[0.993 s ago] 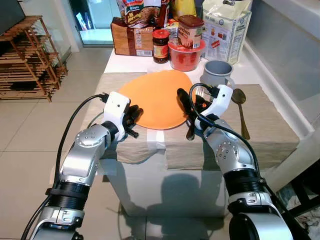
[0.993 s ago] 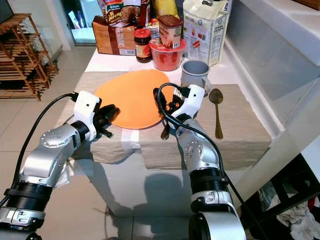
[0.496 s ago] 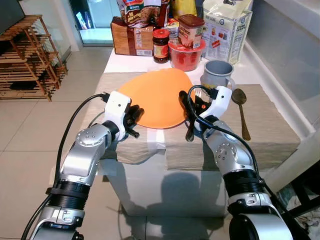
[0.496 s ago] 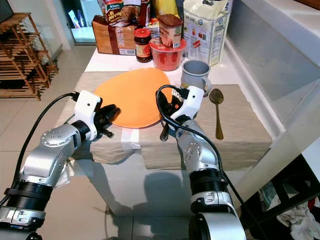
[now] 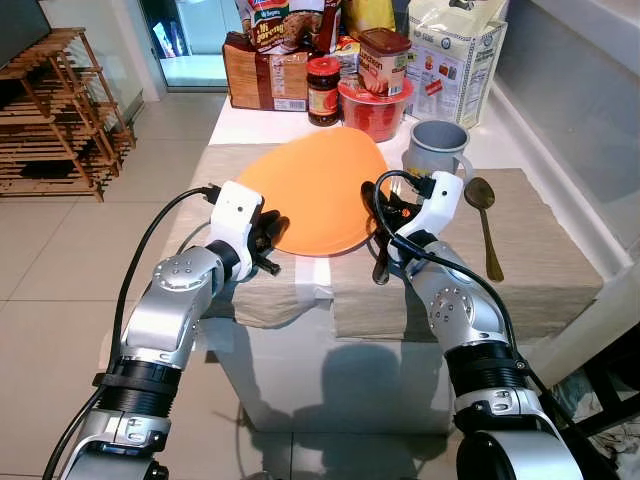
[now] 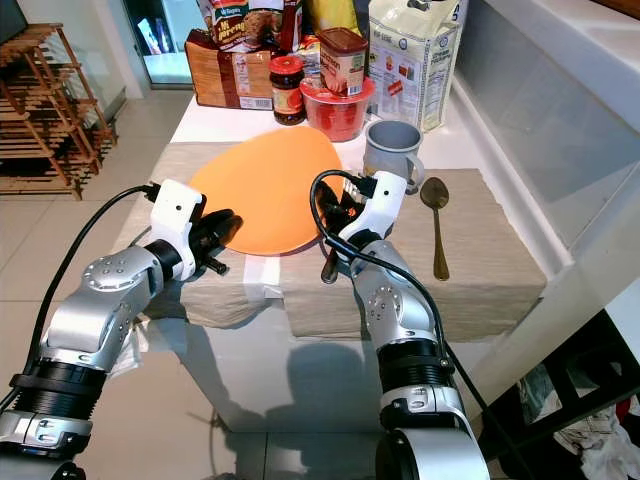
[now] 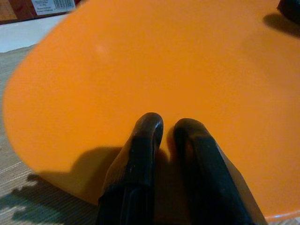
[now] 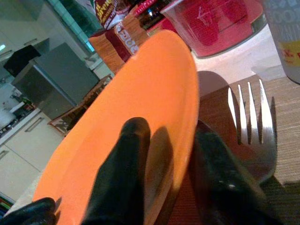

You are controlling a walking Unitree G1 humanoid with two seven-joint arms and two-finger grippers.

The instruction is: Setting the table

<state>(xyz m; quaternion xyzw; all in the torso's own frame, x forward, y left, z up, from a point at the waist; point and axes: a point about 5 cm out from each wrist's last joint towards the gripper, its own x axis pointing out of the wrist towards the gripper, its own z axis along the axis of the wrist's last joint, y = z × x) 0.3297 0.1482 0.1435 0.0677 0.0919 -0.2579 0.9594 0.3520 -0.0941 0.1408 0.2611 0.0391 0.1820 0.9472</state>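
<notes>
An orange plate [image 5: 320,190] is held over the beige placemat [image 5: 540,250], its far edge tilted up. My left gripper [image 5: 268,240] is shut on the plate's near left rim; in the left wrist view both fingers [image 7: 145,140] press together on the plate [image 7: 164,61]. My right gripper [image 5: 378,205] is shut on the right rim, one finger [image 8: 126,154] over the plate [image 8: 154,84] and the other under it. A fork [image 8: 253,122] lies on the mat just beside the right gripper. A spoon [image 5: 483,215] lies further right, next to a grey mug [image 5: 435,145].
Behind the plate stand a red bowl [image 5: 372,112], a dark jar [image 5: 322,90], a brown-lidded jar [image 5: 383,62], a brown box, a food packet and a white bag [image 5: 452,50]. A wooden rack [image 5: 55,110] stands on the tiled floor at left. A grey counter runs along the right.
The plate's far edge has risen a little and the plate has shifted slightly away from me. Both grippers keep their hold on its rim.
</notes>
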